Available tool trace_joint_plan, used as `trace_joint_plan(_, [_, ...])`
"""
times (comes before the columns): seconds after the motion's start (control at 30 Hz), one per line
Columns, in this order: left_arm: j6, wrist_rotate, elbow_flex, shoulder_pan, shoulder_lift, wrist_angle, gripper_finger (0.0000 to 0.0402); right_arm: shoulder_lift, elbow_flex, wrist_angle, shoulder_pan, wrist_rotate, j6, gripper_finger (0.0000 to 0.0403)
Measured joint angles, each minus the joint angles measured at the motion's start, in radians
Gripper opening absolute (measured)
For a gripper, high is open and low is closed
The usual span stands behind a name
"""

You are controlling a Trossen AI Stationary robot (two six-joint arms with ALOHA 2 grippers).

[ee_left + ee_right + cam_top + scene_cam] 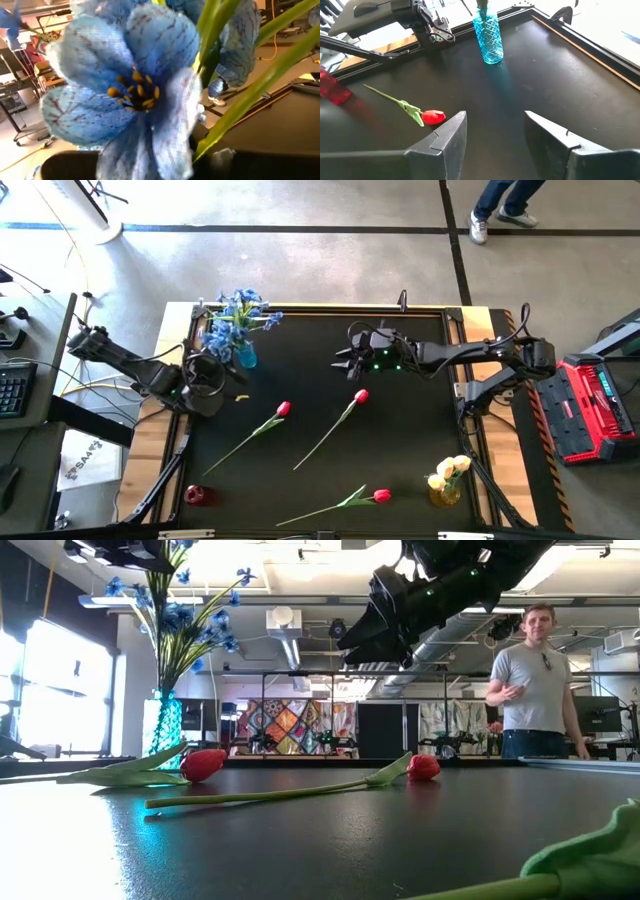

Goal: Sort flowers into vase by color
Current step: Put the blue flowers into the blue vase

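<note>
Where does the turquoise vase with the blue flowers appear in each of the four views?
High view: turquoise vase at upper left of the mat, beside the left end effector.
Low view: far left, behind a red tulip.
Left wrist view: not visible; blue flowers fill it.
Right wrist view: top centre.
Shared landmark: the blue flowers.

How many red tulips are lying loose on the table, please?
3: one red tulip left of centre, a second below the right gripper, a third at the near edge.

Grey concrete floor [300, 270] with black tape lines, bright windows [60, 685], a person [535, 680] standing behind.
</note>
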Motion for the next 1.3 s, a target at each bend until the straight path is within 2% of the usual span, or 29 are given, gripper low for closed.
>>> trace_joint_plan(0.17, [0.013, -0.001, 0.000, -0.013, 0.020, 0.031, 0.0000, 0.000, 0.000, -0.001, 0.000, -0.026, -0.023, 0.0183])
trace_joint_plan(0.3, [0.145, -0.001, 0.000, -0.019, 0.026, 0.140, 0.0000, 0.000, 0.000, -0.002, 0.000, -0.052, -0.047, 0.0183])
trace_joint_plan(0.43, [0.321, 0.025, 0.000, -0.019, 0.026, 0.320, 0.0000, 0.002, 0.000, 0.034, -0.001, -0.139, -0.119, 0.0183])
trace_joint_plan(0.57, [0.543, 0.088, 0.000, -0.019, 0.026, 0.528, 0.0000, 0.107, 0.002, 0.189, -0.014, -0.259, -0.248, 0.0183])
trace_joint_plan(0.77, [0.774, 0.146, 0.000, -0.019, 0.026, 0.796, 0.0000, 0.335, 0.029, 0.555, -0.015, -0.266, -0.259, 0.0200])
trace_joint_plan(0.87, [0.862, 0.155, 0.000, -0.019, 0.026, 0.893, 0.0000, 0.413, 0.101, 0.575, -0.015, -0.269, -0.258, 0.0231])
trace_joint_plan(1.07, [1.007, 0.151, 0.001, -0.019, 0.023, 1.063, 0.0000, 0.569, 0.355, 0.361, -0.027, -0.251, -0.262, 0.0307])
trace_joint_plan(1.13, [1.062, 0.144, 0.001, -0.022, 0.023, 1.121, 0.0000, 0.617, 0.449, 0.291, -0.037, -0.251, -0.260, 0.0314])
trace_joint_plan(1.3, [1.170, 0.091, 0.001, -0.050, 0.023, 1.200, 0.0000, 0.740, 0.674, 0.277, -0.062, -0.252, -0.225, 0.0315])
